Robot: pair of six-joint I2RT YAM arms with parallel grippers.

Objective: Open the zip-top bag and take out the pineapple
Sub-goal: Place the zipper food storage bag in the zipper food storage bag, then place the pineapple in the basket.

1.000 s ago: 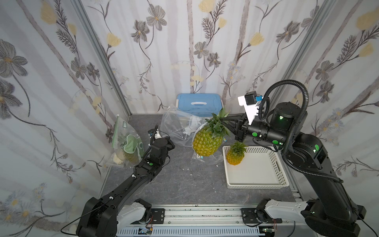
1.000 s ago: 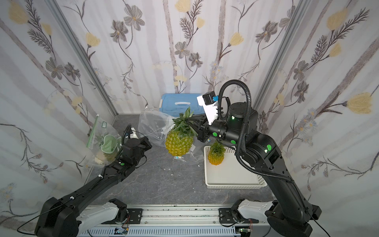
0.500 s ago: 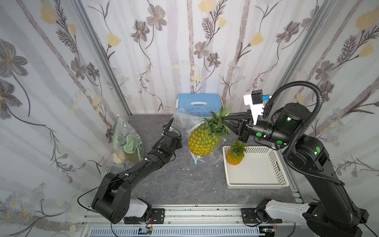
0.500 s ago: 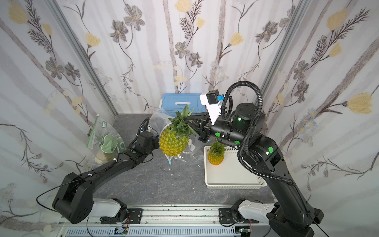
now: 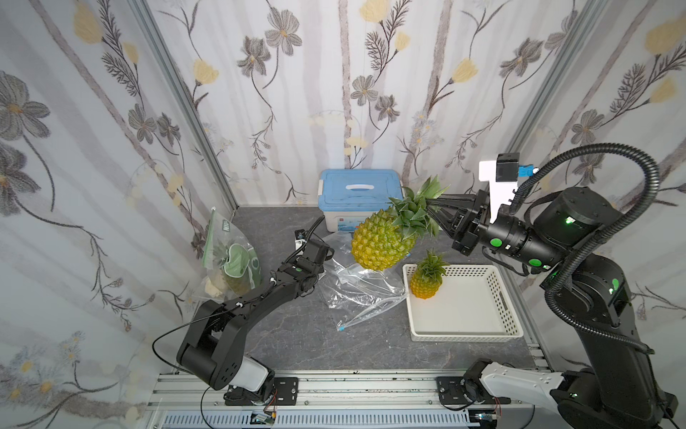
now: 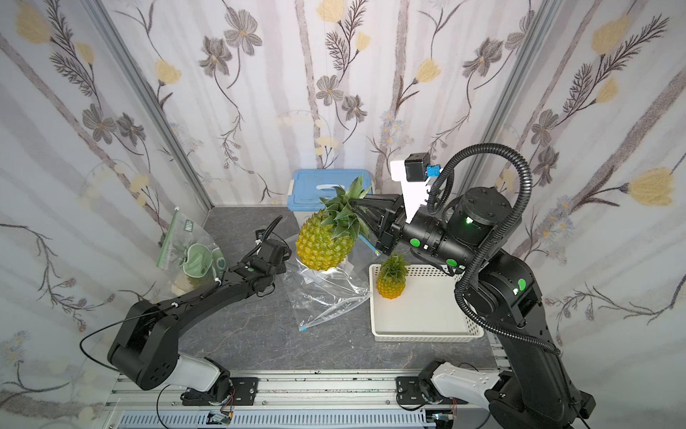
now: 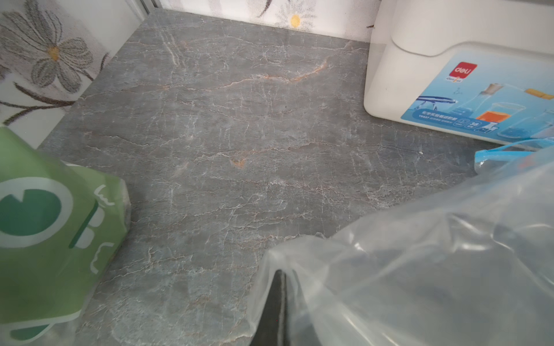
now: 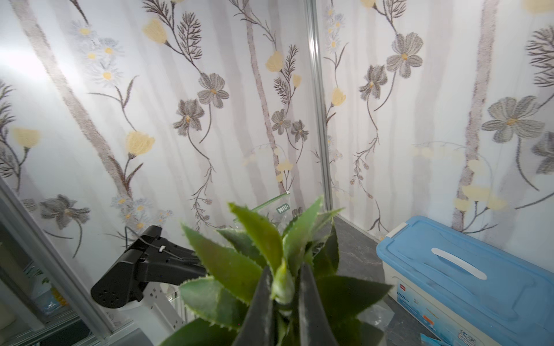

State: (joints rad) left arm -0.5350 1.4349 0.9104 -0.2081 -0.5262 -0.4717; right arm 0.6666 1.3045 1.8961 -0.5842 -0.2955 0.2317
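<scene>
High above the table [image 5: 297, 341], the pineapple [image 5: 378, 241] hangs in the air, tilted a little. None of it is inside the zip-top bag [image 5: 356, 293] any more. A second ago the clear plastic was wrapped round its bottom half. Now the bag lies flat and crumpled on the table under the fruit, and it looks clear of it.

Only the green leaves on top are held. The right gripper [image 5: 432, 205] squeezes them tight, and the right wrist view shows its two fingers [image 8: 260, 299] pressed on the middle leaf.

The left gripper [image 7: 278, 280] has moved only a little since then. Its jaws are closed, with bag plastic draped over the tips, so it seems to pinch a fold of the bag (that is likely what pulled the bag off).

So the big part of the job looks done: the bag is open and the fruit is out. I think what is left is to set the pineapple down somewhere safe, maybe in the white basket [image 5: 508, 297], where a small pineapple [image 5: 427, 278] stands. A heavy fruit held by its leaves could slip.
</scene>
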